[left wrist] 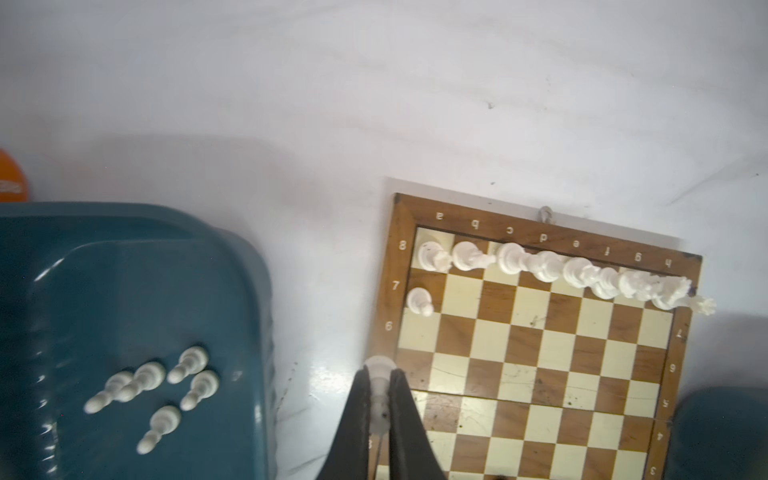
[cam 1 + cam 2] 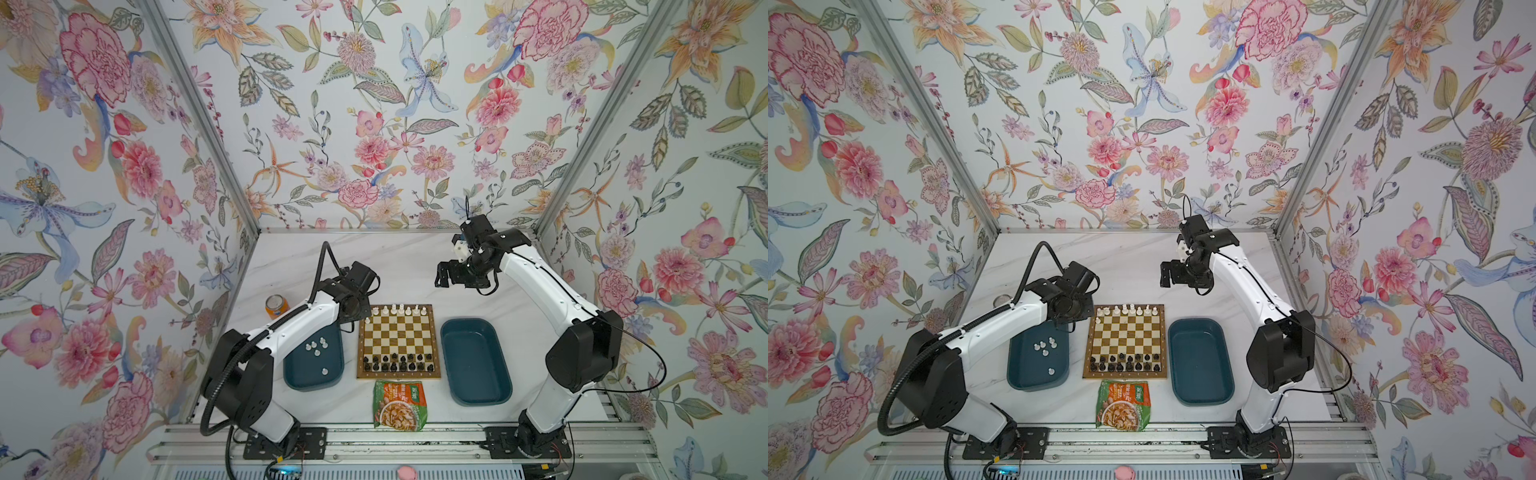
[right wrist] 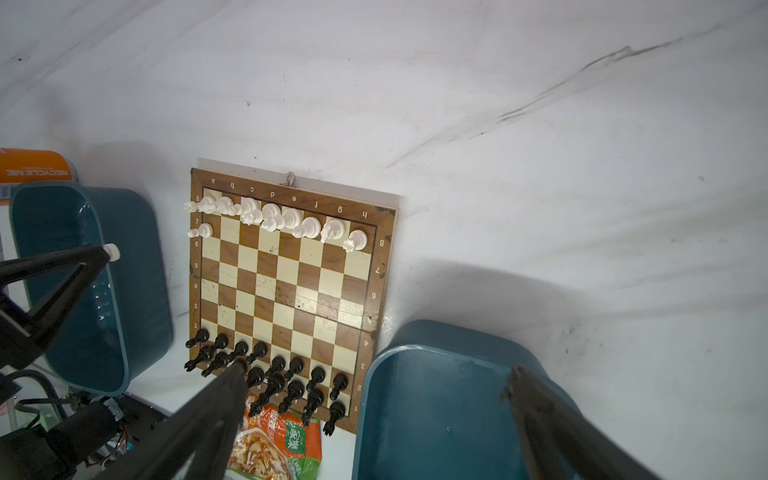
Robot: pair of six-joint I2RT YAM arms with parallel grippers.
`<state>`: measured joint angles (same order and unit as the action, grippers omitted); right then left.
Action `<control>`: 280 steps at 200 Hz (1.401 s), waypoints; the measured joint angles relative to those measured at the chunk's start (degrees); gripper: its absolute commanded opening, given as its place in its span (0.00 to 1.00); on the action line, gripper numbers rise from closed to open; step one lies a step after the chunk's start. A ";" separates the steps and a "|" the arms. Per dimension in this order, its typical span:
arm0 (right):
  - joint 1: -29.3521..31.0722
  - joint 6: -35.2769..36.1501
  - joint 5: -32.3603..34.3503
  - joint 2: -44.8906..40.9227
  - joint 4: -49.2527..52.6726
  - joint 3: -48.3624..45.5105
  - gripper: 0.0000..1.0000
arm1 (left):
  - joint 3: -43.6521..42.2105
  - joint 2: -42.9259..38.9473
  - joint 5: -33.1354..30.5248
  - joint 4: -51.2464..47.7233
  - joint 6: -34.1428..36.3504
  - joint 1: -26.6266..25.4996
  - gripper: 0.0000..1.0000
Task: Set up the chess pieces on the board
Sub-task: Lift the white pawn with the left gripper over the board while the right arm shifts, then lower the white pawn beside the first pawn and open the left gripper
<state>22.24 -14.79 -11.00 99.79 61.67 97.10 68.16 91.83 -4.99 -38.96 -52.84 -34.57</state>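
Left gripper point(image 1: 379, 376): clenched on the held pawn point(image 1: 380, 365), white. The pawn's end pokes past the fingertips and the rest is blurred between them. It hangs at the a-file edge of the board point(image 1: 536, 345), between board and left tray point(image 1: 208, 224). It is held well clear of the counter point(image 1: 332, 166). In both top views this gripper is hidden under its own wrist.

Right gripper point(image 2: 441, 279): jaws spread wide, holding nothing, over the far counter, well apart from the board.

White back row point(image 2: 401, 309): far rank; the pieces overlap and their kinds are hard to tell.

Pawn on a7 point(image 2: 368, 320): white, alone on its rank.

Black pieces point(image 2: 399, 362): two rows at the near edge, some covered by a finger in the right wrist view.

Loose pawns point(image 2: 316, 348): five, white, in the left tray; they stand upright.

Right tray point(image 2: 476, 361): right of the board.

Orange can point(image 2: 276, 305): partly behind the left arm.

Snack packet point(image 2: 399, 405): just beside the board's near edge.
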 measured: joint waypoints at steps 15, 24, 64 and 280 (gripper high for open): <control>-0.63 0.00 0.09 -1.46 -0.24 -1.27 0.99 | 1.75 2.78 0.33 0.85 0.37 -1.42 0.00; -1.01 0.00 0.15 -2.27 -0.22 -2.08 0.99 | 2.40 4.11 0.57 1.27 0.55 -2.10 0.00; -2.51 0.00 0.74 -4.61 -0.20 -4.31 0.99 | 4.09 7.80 2.25 2.86 1.03 -4.26 0.00; -2.05 -0.20 -9.62 -7.98 -3.32 -7.56 0.99 | 4.09 14.05 3.26 7.13 2.95 -4.59 0.00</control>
<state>20.18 -14.98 -20.62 91.81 58.35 89.54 72.25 105.89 -1.74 -31.83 -49.89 -39.16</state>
